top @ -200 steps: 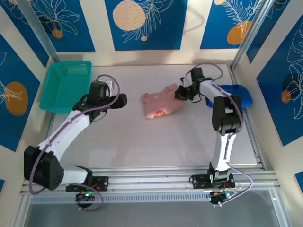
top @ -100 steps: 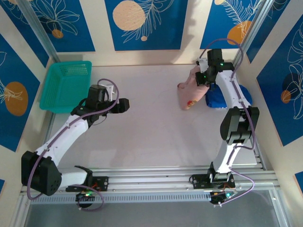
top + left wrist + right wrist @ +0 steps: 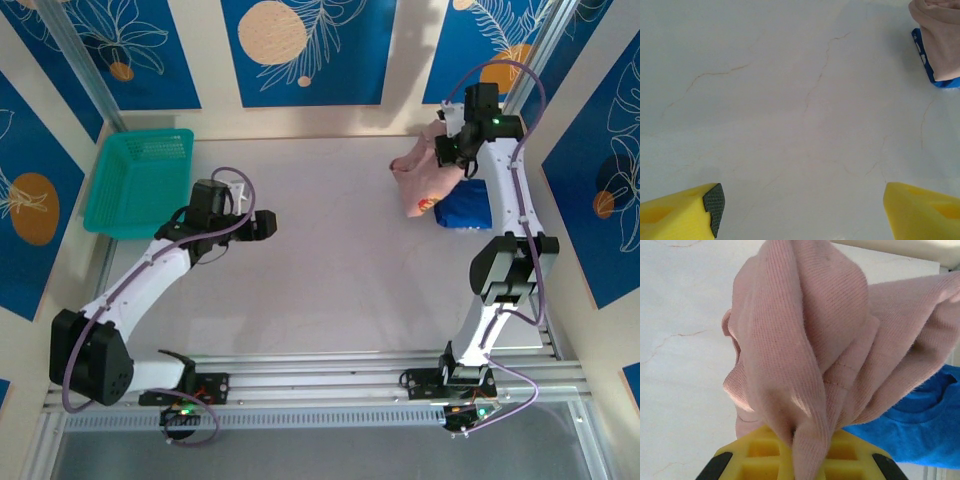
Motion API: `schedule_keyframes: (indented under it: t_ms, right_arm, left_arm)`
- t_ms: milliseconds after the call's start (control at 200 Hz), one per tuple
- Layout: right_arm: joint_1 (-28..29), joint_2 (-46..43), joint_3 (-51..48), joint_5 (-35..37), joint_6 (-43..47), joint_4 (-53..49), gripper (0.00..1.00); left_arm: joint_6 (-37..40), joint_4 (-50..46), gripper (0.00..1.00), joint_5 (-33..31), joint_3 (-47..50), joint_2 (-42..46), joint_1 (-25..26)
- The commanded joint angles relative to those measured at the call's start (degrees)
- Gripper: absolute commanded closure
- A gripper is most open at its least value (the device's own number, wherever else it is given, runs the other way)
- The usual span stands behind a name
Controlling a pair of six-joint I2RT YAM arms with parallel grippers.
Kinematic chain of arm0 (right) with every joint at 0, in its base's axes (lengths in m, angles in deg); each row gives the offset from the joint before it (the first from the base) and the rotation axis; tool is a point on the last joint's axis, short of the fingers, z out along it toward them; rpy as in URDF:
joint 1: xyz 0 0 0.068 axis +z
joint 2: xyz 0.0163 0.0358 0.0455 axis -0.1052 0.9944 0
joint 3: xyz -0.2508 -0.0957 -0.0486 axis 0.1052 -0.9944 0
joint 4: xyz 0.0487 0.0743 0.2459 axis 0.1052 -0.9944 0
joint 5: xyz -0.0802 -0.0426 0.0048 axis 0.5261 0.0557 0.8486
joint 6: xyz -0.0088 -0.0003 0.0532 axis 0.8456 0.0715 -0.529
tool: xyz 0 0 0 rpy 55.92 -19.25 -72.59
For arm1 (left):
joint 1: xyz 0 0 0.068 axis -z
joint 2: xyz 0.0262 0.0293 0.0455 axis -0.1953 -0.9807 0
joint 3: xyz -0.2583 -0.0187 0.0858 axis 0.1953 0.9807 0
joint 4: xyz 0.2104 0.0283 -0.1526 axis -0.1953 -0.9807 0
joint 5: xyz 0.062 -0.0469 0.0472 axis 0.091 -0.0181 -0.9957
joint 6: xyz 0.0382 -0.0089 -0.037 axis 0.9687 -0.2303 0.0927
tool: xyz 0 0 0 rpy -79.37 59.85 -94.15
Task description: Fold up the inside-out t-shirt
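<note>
Our right end effector [image 3: 453, 152] grips the bunched t-shirt [image 3: 428, 182] at the counter's [image 3: 330, 290] far right corner. Its long axis runs from the grip toward us, its lower end seemingly over the blue garment [image 3: 465, 208]. Bare counter spreads leftward. Our left end effector [image 3: 268, 224] gapes wide mid-counter. The basket [image 3: 140, 180] sits far left.

The t-shirt [image 3: 424, 184] is salmon-pink with a colourful print, the garment [image 3: 465, 206] royal-blue, the basket [image 3: 148, 134] teal, the fingers [image 3: 675, 214] yellow

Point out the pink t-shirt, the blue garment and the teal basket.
pink t-shirt [image 3: 428, 182], top view, bunched middle.
blue garment [image 3: 465, 208], top view, exposed middle.
teal basket [image 3: 148, 134], top view, far rim.
</note>
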Motion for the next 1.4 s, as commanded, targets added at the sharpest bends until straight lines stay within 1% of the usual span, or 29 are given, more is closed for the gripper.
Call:
schedule_keyframes:
  t_ms: [0, 200, 300, 440, 590, 690, 740, 785, 870, 1035, 1130, 1220, 1290, 1390]
  right_arm:
    - [-2.25, -1.46, 1.16, -0.03, 1.0, -0.24, 1.0]
    - [-6.28, -1.5, -2.19, -1.18, 1.17, 2.59, 1.0]
    - [-8.31, 0.46, -2.5, 1.22, 1.78, 3.07, 1.0]
    - [-9.92, 3.87, -3.19, 9.28, 2.78, 6.07, 1.0]
    - [-10.16, 10.68, -2.4, 22.12, 4.38, 8.49, 1.0]
    - [-10.07, 15.19, 0.19, 27.76, 3.7, 6.72, 0.96]
    - [-9.98, 17.29, 1.41, 30.62, 4.21, 6.45, 0.93]
    - [-9.98, 19.26, 2.42, 33.44, 4.9, 6.32, 0.88]
    - [-10.13, 22.37, 5.11, 37.62, 4.38, 4.83, 0.75]
    - [-9.65, 22.65, 6.62, 39.11, 3.05, 3.63, 0.51]
    - [-9.39, 20.89, 6.45, 39.04, 2.28, 3.52, 0.42]
    - [-9.11, 18.84, 5.76, 38.95, 1.77, 3.52, 0.31]
    - [-8.71, 17.39, 5.18, 38.62, 1.26, 3.29, 0.28]
    - [-7.21, 14.4, 4.04, 37.07, -0.54, 2.61, 0.28]
  left_arm:
    - [0.38, 0.91, 0.17, 1.64, -2.03, -0.43, 0.08]
    - [0.2, 1.2, 0.17, 1.66, -2.18, -1.0, 0.39]
    - [0.2, 1.2, 0.17, 1.75, -2.31, -1.35, 0.66]
    - [0.2, 1.2, 0.17, 1.58, -2.31, -1.8, 0.82]
    - [0.2, 0.68, 0.17, 1.66, -2.39, -2.34, 1.04]
    - [0.11, 0.51, 0.17, 1.32, -1.87, -2.0, 1.1]
    - [0.11, 0.5, 0.17, 1.18, -1.7, -1.99, 1.09]
    - [0.11, 0.43, 0.17, 1.18, -1.61, -2.08, 1.13]
    - [0.12, 0.32, 0.17, 1.22, -1.52, -2.16, 1.17]
    - [0.11, 0.24, 0.17, 1.16, -1.35, -1.97, 1.17]
    - [0.1, 0.3, 0.17, 1.29, -1.35, -1.72, 1.24]
    - [0.13, 0.41, 0.17, 1.4, -1.36, -1.63, 1.26]
    - [0.11, 0.33, 0.17, 1.47, -1.35, -1.46, 1.27]
    - [0.33, 0.2, 0.17, 0.94, -1.17, -0.94, 1.28]
